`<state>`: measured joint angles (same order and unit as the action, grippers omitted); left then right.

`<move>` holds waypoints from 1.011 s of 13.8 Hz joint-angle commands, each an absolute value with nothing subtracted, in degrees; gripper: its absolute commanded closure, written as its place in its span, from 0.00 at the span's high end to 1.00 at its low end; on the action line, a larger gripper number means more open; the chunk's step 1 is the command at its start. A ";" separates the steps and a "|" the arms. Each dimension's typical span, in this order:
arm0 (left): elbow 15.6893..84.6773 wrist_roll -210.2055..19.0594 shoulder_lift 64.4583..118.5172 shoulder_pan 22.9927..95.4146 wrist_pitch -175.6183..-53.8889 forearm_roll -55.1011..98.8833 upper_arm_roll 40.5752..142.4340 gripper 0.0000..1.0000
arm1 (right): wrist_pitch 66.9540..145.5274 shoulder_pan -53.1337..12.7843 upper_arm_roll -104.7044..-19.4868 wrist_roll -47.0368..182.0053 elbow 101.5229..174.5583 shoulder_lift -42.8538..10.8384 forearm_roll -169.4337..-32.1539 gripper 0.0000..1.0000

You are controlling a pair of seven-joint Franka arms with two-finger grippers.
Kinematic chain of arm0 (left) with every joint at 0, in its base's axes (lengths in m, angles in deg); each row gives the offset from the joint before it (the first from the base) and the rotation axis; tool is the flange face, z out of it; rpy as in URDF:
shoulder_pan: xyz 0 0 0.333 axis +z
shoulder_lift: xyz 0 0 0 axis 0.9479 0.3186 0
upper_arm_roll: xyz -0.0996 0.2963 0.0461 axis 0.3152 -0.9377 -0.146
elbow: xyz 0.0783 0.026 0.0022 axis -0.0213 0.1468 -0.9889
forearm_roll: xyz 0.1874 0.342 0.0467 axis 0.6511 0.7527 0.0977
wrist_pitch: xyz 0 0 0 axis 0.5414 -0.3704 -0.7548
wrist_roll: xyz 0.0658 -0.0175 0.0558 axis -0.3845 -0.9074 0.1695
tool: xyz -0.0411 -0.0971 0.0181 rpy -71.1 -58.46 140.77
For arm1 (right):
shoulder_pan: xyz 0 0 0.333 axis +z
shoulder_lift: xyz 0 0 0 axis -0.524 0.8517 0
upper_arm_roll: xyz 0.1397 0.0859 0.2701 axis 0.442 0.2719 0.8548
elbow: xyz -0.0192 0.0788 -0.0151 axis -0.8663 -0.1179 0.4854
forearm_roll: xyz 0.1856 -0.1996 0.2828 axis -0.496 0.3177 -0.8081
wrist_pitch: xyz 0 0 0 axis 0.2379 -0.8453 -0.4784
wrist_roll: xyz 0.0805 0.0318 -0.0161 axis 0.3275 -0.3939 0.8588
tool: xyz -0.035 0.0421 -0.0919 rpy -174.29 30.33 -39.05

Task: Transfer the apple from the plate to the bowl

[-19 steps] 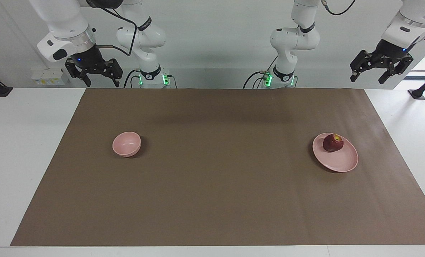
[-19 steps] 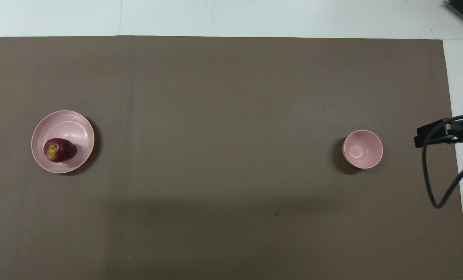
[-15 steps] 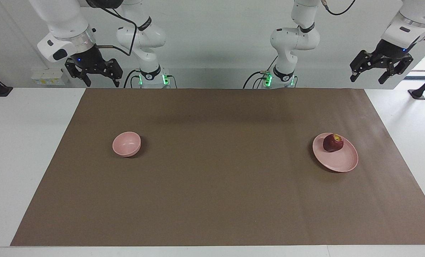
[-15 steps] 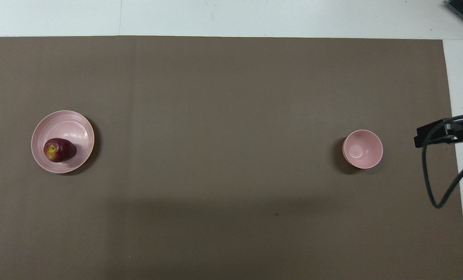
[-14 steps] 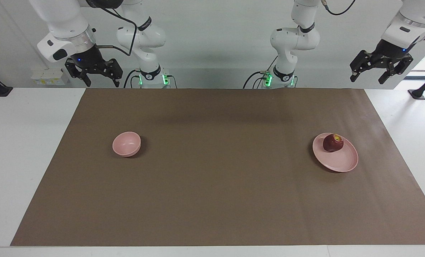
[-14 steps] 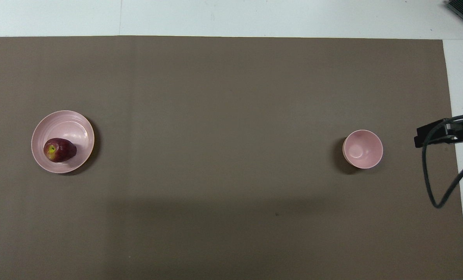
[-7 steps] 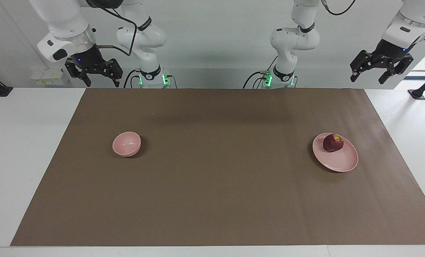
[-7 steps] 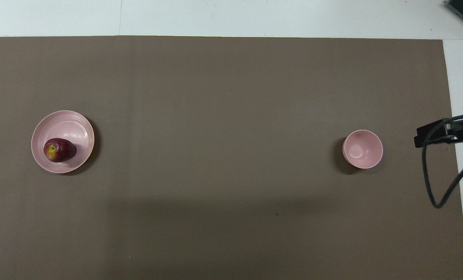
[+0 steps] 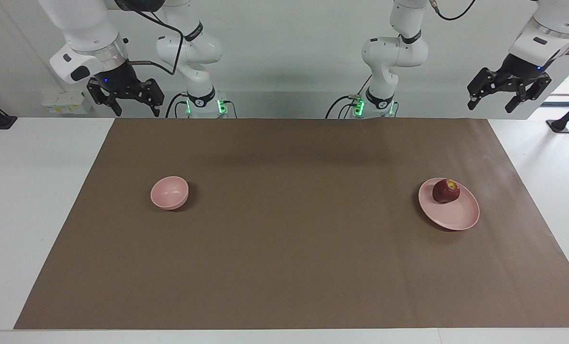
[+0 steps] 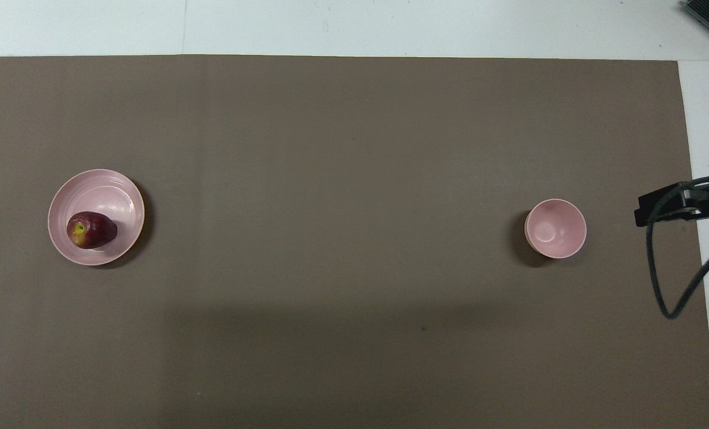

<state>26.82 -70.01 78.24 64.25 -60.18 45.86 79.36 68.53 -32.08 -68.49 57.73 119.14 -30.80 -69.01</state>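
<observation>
The dark red apple (image 9: 445, 191) (image 10: 91, 230) lies on the pale pink plate (image 9: 456, 217) (image 10: 116, 190), on the part of it nearer the robots, toward the left arm's end of the table. The small pink bowl (image 9: 169, 193) (image 10: 555, 229) stands empty toward the right arm's end. My left gripper (image 9: 489, 108) hangs open, high in the air over its own end of the table, well clear of the plate. Over the edge at the other end, my right gripper (image 9: 137, 112) waits open and raised. Neither gripper holds anything.
A brown mat (image 9: 294, 229) covers most of the white table (image 9: 31, 191). A black cable (image 10: 658, 280) loops down beside the right arm at the mat's end. The two arm bases (image 9: 203, 102) stand at the table's edge.
The left gripper has shifted very slightly toward the plate's end of the mat. The apple, plate, bowl and right gripper have not moved.
</observation>
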 commanded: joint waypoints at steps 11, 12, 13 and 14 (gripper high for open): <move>55.31 -56.07 74.57 67.27 -89.02 45.71 79.07 1.00 | 87.32 -31.78 -68.24 44.22 145.71 -36.27 -79.86 1.00; 56.81 -55.53 75.88 68.07 -90.87 45.54 79.16 1.00 | 88.47 -31.78 -68.07 43.06 147.21 -36.01 -81.61 1.00; 58.04 -55.35 76.76 68.17 -92.54 45.01 79.07 1.00 | 88.66 -31.17 -67.89 42.70 147.92 -35.05 -83.46 1.00; 59.71 -55.26 78.68 68.60 -95.17 44.22 79.07 1.00 | 88.66 -29.77 -67.98 41.57 147.93 -34.08 -84.35 1.00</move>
